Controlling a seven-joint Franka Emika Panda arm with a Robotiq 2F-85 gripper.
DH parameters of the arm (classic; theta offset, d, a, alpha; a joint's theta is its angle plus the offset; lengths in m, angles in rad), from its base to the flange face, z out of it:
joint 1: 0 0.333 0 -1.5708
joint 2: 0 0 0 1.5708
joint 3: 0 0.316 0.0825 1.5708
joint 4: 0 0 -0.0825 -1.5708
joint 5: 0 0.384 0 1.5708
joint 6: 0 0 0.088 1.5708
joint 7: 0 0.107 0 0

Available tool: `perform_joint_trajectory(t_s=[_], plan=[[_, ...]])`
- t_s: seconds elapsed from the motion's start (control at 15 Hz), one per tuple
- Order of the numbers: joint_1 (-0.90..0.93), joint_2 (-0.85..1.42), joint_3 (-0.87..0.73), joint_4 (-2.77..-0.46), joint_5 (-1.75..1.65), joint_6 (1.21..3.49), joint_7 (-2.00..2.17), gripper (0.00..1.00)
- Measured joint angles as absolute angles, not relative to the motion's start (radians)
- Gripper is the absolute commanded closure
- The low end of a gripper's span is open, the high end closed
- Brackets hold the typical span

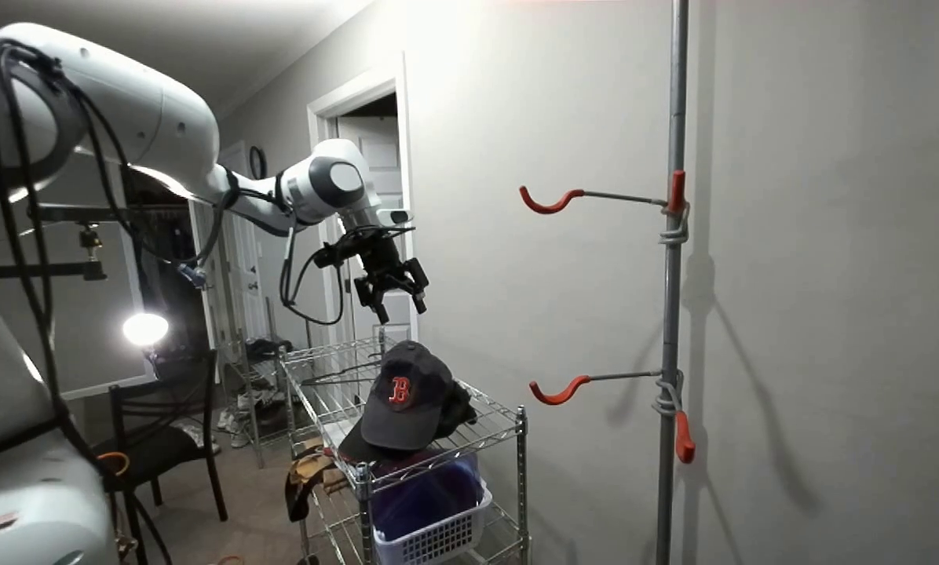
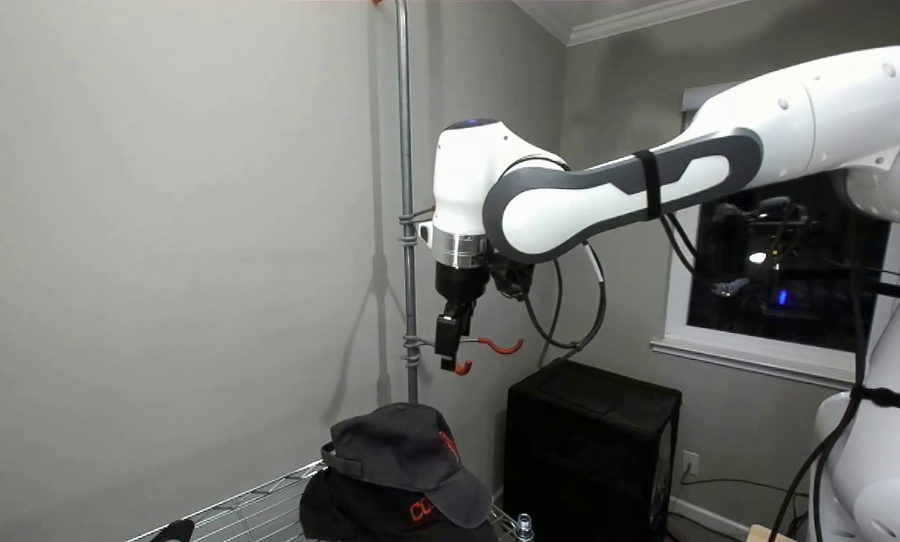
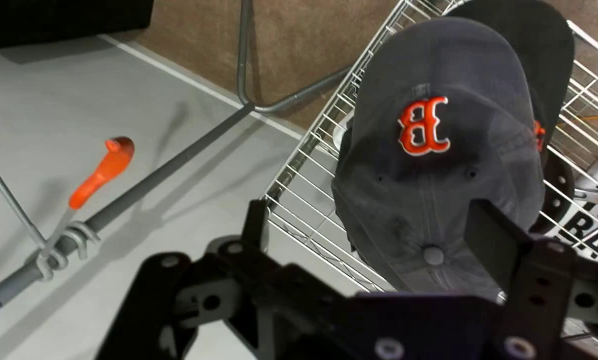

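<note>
gripper (image 1: 400,311): jaws stood wide apart | grey cap (image 1: 408,396): lay below, at 6 o'clock in an exterior view, atop black cap (image 2: 360,504), on rack (image 1: 522,455) | pole (image 1: 671,298): stood at 3 o'clock there

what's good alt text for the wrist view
Gray baseball cap with an orange B lies on a darker cap on a wire shelf, seen past open, empty jaws. At left, a gray pole carries an orange-tipped hook.
</note>
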State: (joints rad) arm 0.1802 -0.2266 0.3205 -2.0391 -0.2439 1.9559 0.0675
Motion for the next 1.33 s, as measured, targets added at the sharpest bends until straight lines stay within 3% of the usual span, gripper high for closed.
perform_joint_trajectory(t_s=[0.47, 1.0, 1.07, 1.13, 1.33], plan=[[0.246, 0.007, 0.322, -1.895, -0.227, 2.033, 0.055, 0.0], [0.27, 0.074, 0.314, -1.887, -0.147, 2.033, 0.004, 0.0], [0.27, 0.076, 0.31, -1.891, -0.141, 2.033, 0.0, 0.25], [0.27, 0.077, 0.307, -1.894, -0.134, 2.033, -0.004, 0.26], [0.27, 0.077, 0.298, -1.905, -0.124, 2.034, -0.02, 0.46]])
